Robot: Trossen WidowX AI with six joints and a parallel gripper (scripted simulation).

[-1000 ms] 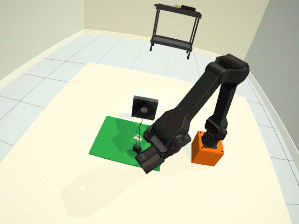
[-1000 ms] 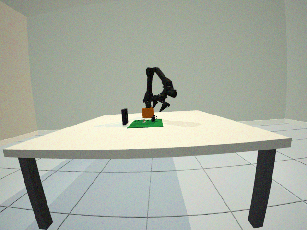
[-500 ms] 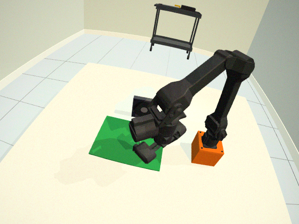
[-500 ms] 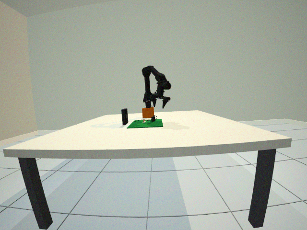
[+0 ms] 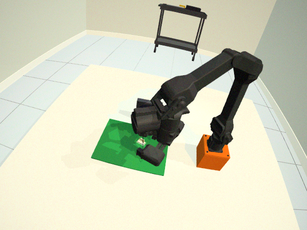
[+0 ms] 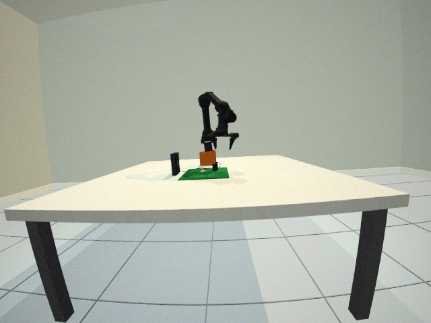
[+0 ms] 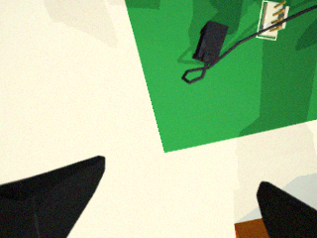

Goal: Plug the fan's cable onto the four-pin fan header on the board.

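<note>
The green board lies flat on the table. The white four-pin header stands on it with its pins bare. The black plug lies on the board beside the header, apart from it, with its cable looped next to it. The black fan stands upright behind the board, mostly hidden by the arm in the top view. My gripper is open and empty, well above the board's near edge and touching nothing.
The orange arm base stands on the white table right of the board. A dark shelf cart stands on the floor far behind.
</note>
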